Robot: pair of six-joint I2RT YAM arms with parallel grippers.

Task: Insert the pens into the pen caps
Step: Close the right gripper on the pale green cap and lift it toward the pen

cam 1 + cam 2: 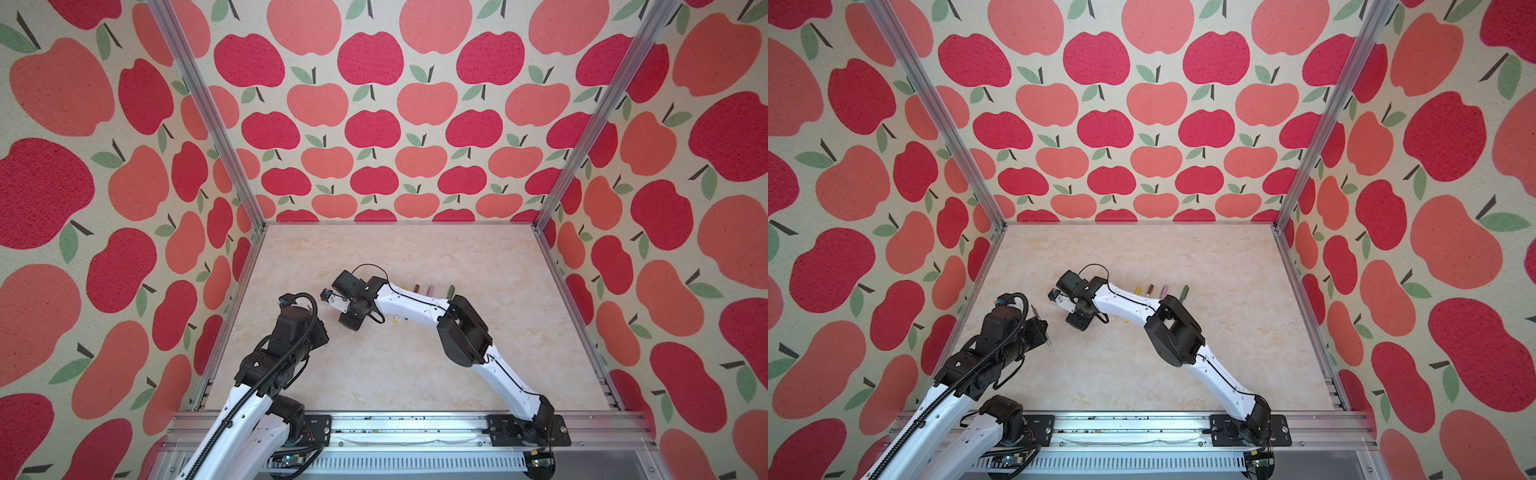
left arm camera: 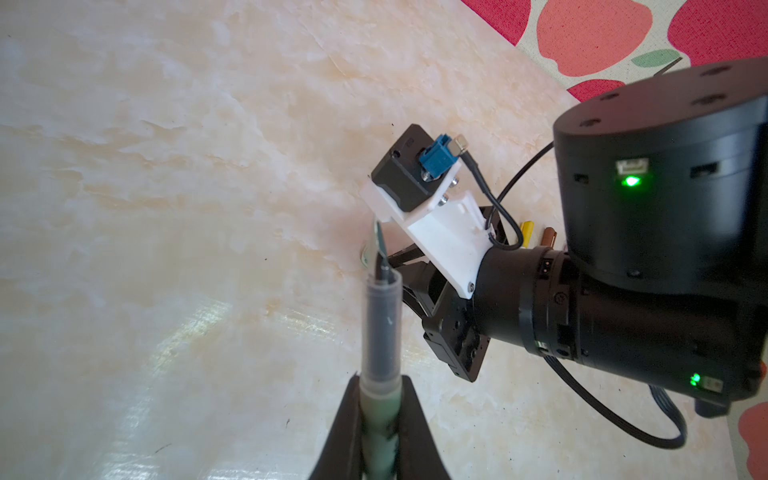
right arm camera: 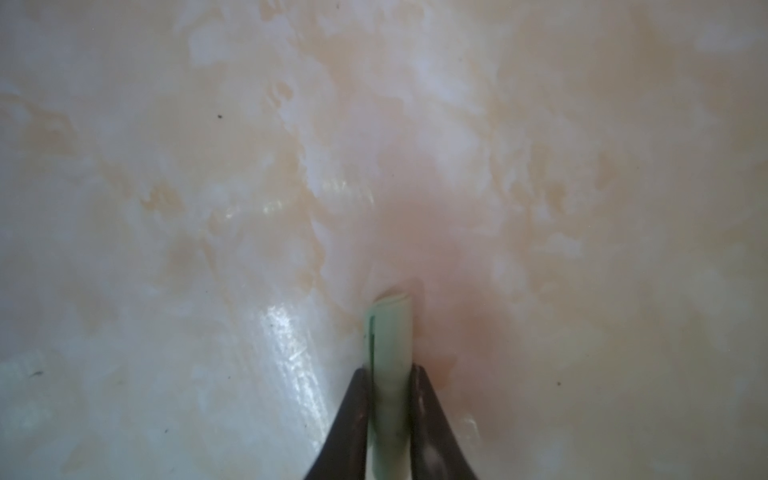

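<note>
Left wrist view: both pincers loaded

My left gripper [image 2: 380, 388] is clenched on the sage pen [image 2: 380, 324], tip out. Next, my right gripper [image 3: 390, 374] grasps the light green cap [image 3: 390, 328]; four more caps [image 1: 1165, 291] lie rowed at its two o'clock in a top view

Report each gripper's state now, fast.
Left gripper: shut on the pale sage green plastic pen.
Right gripper: shut on the short light green plastic cap.
</note>
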